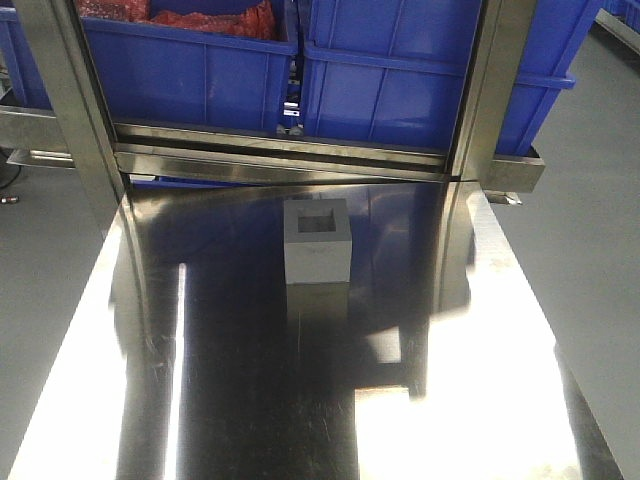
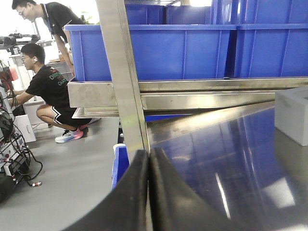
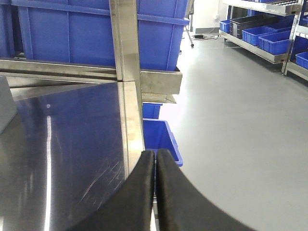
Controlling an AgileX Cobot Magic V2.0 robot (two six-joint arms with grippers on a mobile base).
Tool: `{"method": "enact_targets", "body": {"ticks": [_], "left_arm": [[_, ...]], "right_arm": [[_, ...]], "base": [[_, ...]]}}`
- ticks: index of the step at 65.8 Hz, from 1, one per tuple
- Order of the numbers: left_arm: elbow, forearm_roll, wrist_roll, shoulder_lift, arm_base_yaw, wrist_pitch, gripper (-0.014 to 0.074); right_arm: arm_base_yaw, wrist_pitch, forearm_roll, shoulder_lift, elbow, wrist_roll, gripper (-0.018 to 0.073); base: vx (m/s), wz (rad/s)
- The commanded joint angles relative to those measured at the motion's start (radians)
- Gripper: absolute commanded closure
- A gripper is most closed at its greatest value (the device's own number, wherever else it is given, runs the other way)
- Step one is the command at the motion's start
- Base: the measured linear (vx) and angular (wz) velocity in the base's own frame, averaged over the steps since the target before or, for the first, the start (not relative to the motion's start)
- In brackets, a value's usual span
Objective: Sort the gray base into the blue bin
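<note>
I judge this to be the opening step, the approach to the grasp, since nothing is picked up yet. On my left, the left gripper [image 2: 149, 166] has its dark fingers pressed together on nothing, raised by the left edge of the steel table [image 1: 230, 400]. Mid-table stands the gray base [image 1: 318, 245], upright with its recess facing up and well apart from both grippers. Each wrist view crops it at the frame edge. On the right, the right gripper [image 3: 155, 163] is likewise closed and empty at the table's right edge.

Next, one arm needs to part its jaws, come over the block and close across two flat sides.

Behind the base, on the rack [image 1: 280, 160], sits the blue bin [image 1: 420, 80]. It is probably the right-hand one, since the left-hand bin [image 1: 190, 80] holds red contents [image 1: 200, 20]. Both bins' floors are out of sight and their tops are cut off.
</note>
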Motion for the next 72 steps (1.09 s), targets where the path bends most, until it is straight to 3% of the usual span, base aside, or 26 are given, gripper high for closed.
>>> {"method": "enact_targets", "body": {"ticks": [1, 14, 22, 39, 48, 56, 65, 70, 72], "left_arm": [[-0.020, -0.009, -0.002, -0.012, -0.003, -0.081, 0.0594], [-0.041, -0.010, -0.007, -0.012, -0.003, -0.127, 0.0594], [-0.157, -0.009, -0.029, 0.020, -0.003, -0.053, 0.0598], [-0.539, -0.002, -0.028, 0.398, -0.003, 0.211, 0.0600], [-0.641, -0.002, -0.028, 0.556, -0.003, 0.235, 0.0597], [-0.655, -0.002, -0.028, 0.592, -0.003, 0.219, 0.0589], [-0.655, -0.002, -0.028, 0.588, -0.003, 0.208, 0.0490], [-0.655, -0.002, -0.028, 0.588, -0.003, 0.207, 0.0364], [-0.655, -0.002, -0.028, 0.588, -0.003, 0.207, 0.0274]], "right_arm": [[-0.002, -0.072, -0.007, 0.015, 0.002, -0.011, 0.0564], [-0.002, -0.072, -0.007, 0.015, 0.002, -0.011, 0.0564], [-0.002, -0.072, -0.007, 0.015, 0.002, -0.011, 0.0564], [-0.002, -0.072, -0.007, 0.015, 0.002, -0.011, 0.0564], [-0.002, -0.072, -0.007, 0.015, 0.002, -0.011, 0.0564], [-0.002, -0.072, -0.007, 0.015, 0.002, -0.011, 0.0564], [-0.002, -0.072, -0.007, 0.015, 0.002, -0.011, 0.0564], [-0.002, -0.072, -0.007, 0.015, 0.002, -0.011, 0.0564], [-0.002, -0.072, -0.007, 0.015, 0.002, -0.011, 0.0564]], "base": [[0.00, 0.00], [0.00, 0.00], [0.00, 0.00], [0.00, 0.00], [0.00, 0.00], [0.00, 0.00], [0.00, 0.00], [0.00, 0.00], [0.00, 0.00]]}}
